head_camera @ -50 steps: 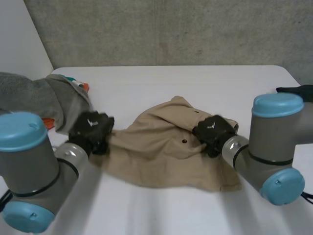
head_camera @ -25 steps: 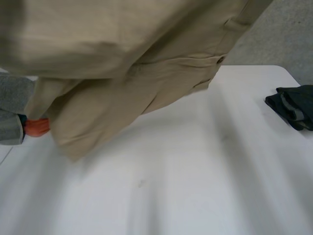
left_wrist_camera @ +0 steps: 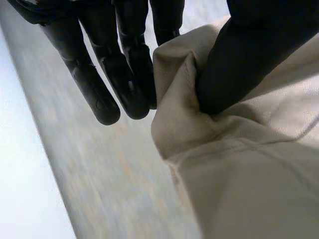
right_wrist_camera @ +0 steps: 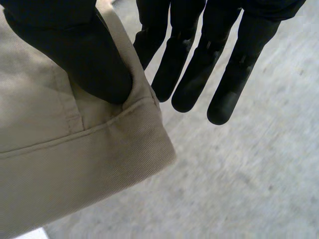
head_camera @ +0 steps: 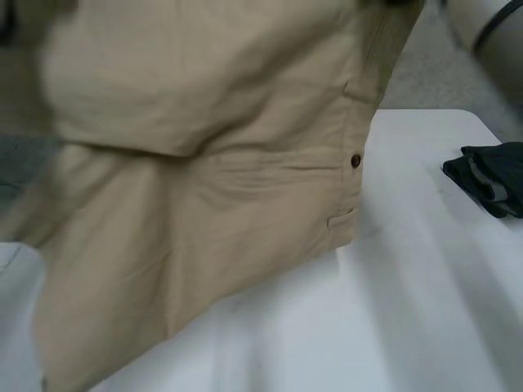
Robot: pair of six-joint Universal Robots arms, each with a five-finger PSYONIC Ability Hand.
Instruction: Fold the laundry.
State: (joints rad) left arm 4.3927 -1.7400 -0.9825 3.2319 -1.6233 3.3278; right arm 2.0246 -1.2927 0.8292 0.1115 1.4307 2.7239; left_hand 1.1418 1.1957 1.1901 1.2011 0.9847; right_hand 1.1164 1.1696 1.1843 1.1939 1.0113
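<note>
Tan garment (head_camera: pixel 204 163), where is it?
— Hanging up close to the head camera. It is woven twill with stitched seams and a dark button (head_camera: pixel 355 161).
— The hands?
— The left hand (left_wrist_camera: pixel 234 59) pinches a hemmed corner between thumb and fingers. The right hand (right_wrist_camera: pixel 79 55) does likewise.
— Hidden?
— The left half of the white table (head_camera: pixel 425 318).
— Room?
— Bare table on the right, up to a dark cloth (head_camera: pixel 490 175) at its edge.

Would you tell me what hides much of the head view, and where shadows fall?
Head view: the beige garment hangs before the camera, hiding much of the table; soft shadows lie beneath. Left wrist view: left hand pinches its edge, no glare. Right wrist view: right hand likewise.
</note>
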